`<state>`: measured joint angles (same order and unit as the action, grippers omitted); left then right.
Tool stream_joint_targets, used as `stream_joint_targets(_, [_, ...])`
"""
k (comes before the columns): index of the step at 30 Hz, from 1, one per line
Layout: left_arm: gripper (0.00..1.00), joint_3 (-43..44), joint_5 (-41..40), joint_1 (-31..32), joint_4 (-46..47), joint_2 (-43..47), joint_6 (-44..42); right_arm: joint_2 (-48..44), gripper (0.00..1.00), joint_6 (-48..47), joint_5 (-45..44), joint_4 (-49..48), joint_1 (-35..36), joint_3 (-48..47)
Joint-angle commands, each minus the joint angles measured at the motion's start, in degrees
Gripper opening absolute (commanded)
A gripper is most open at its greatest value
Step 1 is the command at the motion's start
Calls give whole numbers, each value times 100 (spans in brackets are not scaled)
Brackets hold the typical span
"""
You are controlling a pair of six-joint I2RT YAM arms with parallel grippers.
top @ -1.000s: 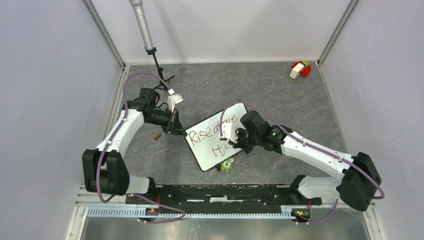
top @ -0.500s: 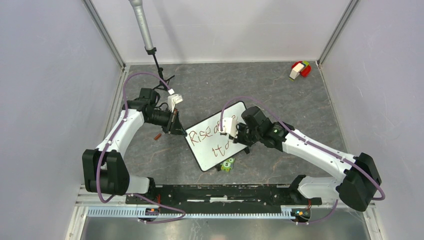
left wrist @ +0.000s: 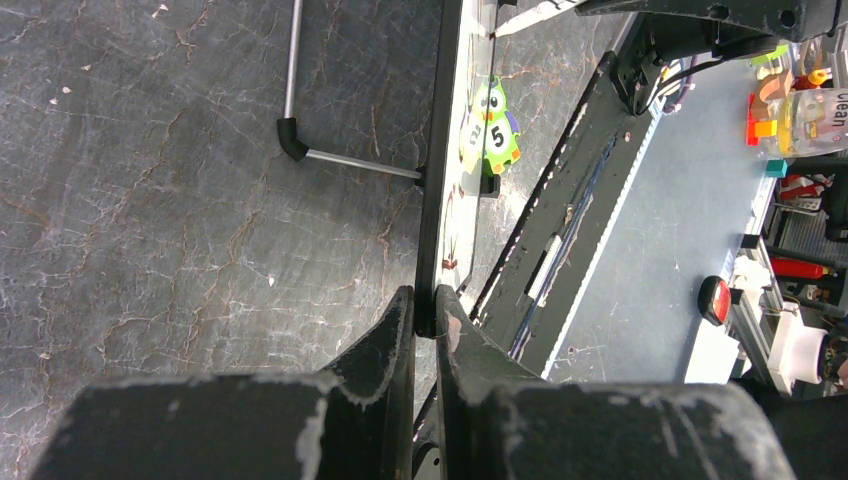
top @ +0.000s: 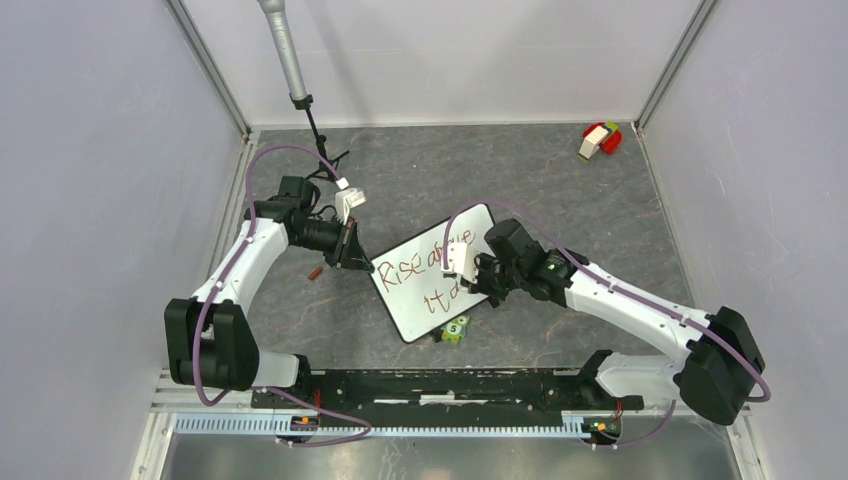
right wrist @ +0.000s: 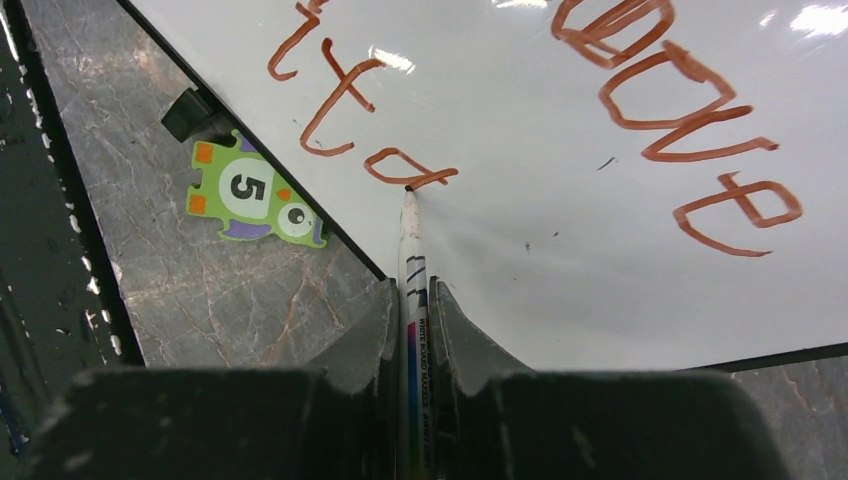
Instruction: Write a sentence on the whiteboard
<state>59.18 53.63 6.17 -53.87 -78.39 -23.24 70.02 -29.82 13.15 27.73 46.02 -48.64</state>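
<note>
Both are clamping: left gripper [left wrist: 424,303] on the board's [top: 417,300] edge, right gripper [right wrist: 408,292] on the marker [right wrist: 410,232]. It's pointing straight ahead, tip touching the board.

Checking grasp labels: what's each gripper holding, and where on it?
Left gripper clamps the whiteboard by its edge. Right gripper pinches the marker on its barrel, behind the tip.

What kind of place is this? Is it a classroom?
Probably a robot lab test cell, not a classroom: left arm and right arm bolted to a grey table, plain walls boxing it in, and the right gripper holding the marker to the whiteboard.
</note>
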Motion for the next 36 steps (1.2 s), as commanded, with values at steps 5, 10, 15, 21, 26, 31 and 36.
stream_joint_targets(5, [3,6,-80,47,23,-39,-84,-112,0,-110,-188,-55,-23,169])
stream_joint_targets(10, [3,15,-65,42,28,-61,-78,-195,0,-123,-85,206,-22,-210])
stream_joint_targets(15, [2,6,-49,49,25,-34,-56,-282,0,-96,-67,288,-18,-541])
stream_joint_targets(21, [2,15,-42,52,25,-19,-41,-203,0,-122,-472,132,-36,-686])
stream_joint_targets(26, [2,7,-67,56,21,6,-39,-64,0,-136,-657,16,-31,-729])
stream_joint_targets(31, [3,6,-80,60,24,-1,-48,-12,0,-143,-703,-65,-32,-624])
stream_joint_targets(36, [2,15,-80,57,20,-27,-53,-5,0,-129,-561,-22,-34,-384])
